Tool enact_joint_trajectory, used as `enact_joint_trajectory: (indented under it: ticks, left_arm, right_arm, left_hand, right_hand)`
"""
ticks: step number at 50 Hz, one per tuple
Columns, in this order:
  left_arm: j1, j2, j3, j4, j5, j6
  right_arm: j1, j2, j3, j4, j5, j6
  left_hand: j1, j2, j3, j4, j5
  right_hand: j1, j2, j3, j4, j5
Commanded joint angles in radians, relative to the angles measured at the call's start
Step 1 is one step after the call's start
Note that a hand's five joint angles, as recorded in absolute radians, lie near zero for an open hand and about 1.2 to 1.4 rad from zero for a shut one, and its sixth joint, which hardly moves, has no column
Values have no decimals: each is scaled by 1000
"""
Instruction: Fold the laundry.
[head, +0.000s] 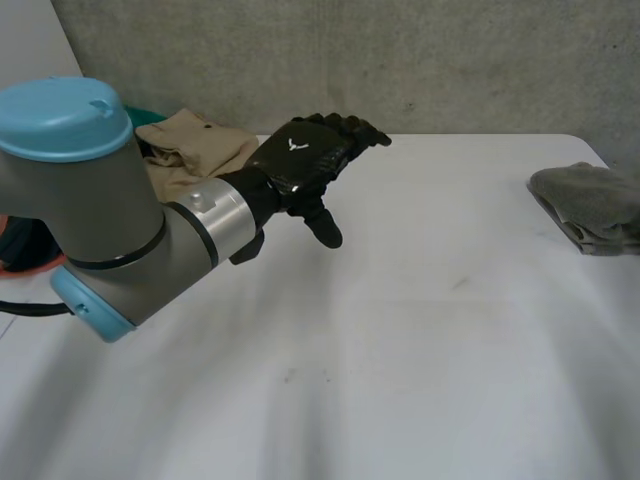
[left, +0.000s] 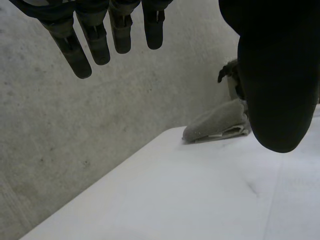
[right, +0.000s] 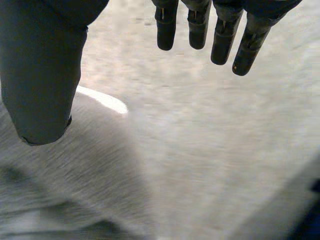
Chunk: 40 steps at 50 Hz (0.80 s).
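1. White table (head: 400, 380) in front, grey concrete wall (head: 420, 60) at the back.
2. Left arm (head: 100, 210) comes in over the table's near left side.
3. Left hand (head: 305, 160) hovers above the table, fingers straight, thumb apart, holding nothing.
4. Right hand (right: 40, 75) is spread wide and empty over a blurred grey surface.
5. Folded grey towel (head: 590, 205) lies at the table's right edge, well apart from the left hand.
6. Bunched beige garment (head: 195, 150) sits at the far left corner, just behind the left hand.

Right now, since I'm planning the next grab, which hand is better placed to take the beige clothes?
Left: the left hand, fingers straight, hangs right beside the beige clothes at the left of the table.
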Motion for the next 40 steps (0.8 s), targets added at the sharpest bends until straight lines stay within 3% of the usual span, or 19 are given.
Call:
enact_joint_trajectory:
  ticks: [1, 6, 10, 11, 14, 15, 19, 23, 30, 35, 40]
  left_arm:
    - [15, 72, -16, 1, -3, -7]
    - [50, 119, -19, 4, -11, -25]
    - [97, 149, -19, 7, -6, -27]
    - [111, 153, -19, 9, -6, -27]
    - [182, 167, -20, 19, -6, -16]
    - [202, 168, -20, 24, -6, -15]
    - [318, 162, -16, 61, -8, -8]
    - [435, 118, -2, 134, -8, 31]
    - [549, -147, 139, 202, 5, 284]
    - [602, -359, 281, 201, 6, 496]
    - [639, -491, 392, 199, 5, 559]
  right_arm:
    - [11, -286, 199, -114, 242, -167]
    - [69, -482, 429, -333, 132, -170]
    - [189, -645, 636, -526, -78, -182]
    - [236, -692, 711, -578, -178, -190]
    - [316, -750, 822, -616, -334, -203]
    - [373, -775, 877, -614, -436, -216]
    - [473, -804, 969, -515, -558, -260]
    - [521, -794, 992, -317, -558, -323]
    - [570, -696, 1027, -87, -461, -540]
    - [587, -683, 1097, -146, -365, -605]
    - [581, -682, 1163, -209, -354, -605]
  left_hand:
    - [18, 17, 12, 20, 3]
    - [18, 17, 12, 20, 3]
    - [9, 8, 3, 11, -6]
    - [12, 11, 6, 14, -3]
    - [9, 8, 3, 11, -6]
    - [6, 5, 1, 8, -9]
    - [9, 8, 3, 11, -6]
    - [15, 14, 9, 17, 0]
    - [80, 79, 74, 81, 64]
    - [100, 99, 94, 102, 85]
    - [106, 105, 100, 108, 91]
  right_hand:
    - [-41, -48, -38, -64, -71]
    - [-41, -48, -38, -64, -71]
    - [-41, -48, -38, -64, -71]
    - [-41, -48, -38, -64, -71]
    - [-41, -48, -38, -64, -71]
    - [-41, -48, -38, -64, -71]
    - [-41, -48, -38, -64, -71]
    - [-41, -48, -38, -64, -71]
    - [-41, -48, -38, -64, -71]
    - [-41, -48, -38, -64, -71]
    - [-41, -48, -38, -64, -71]
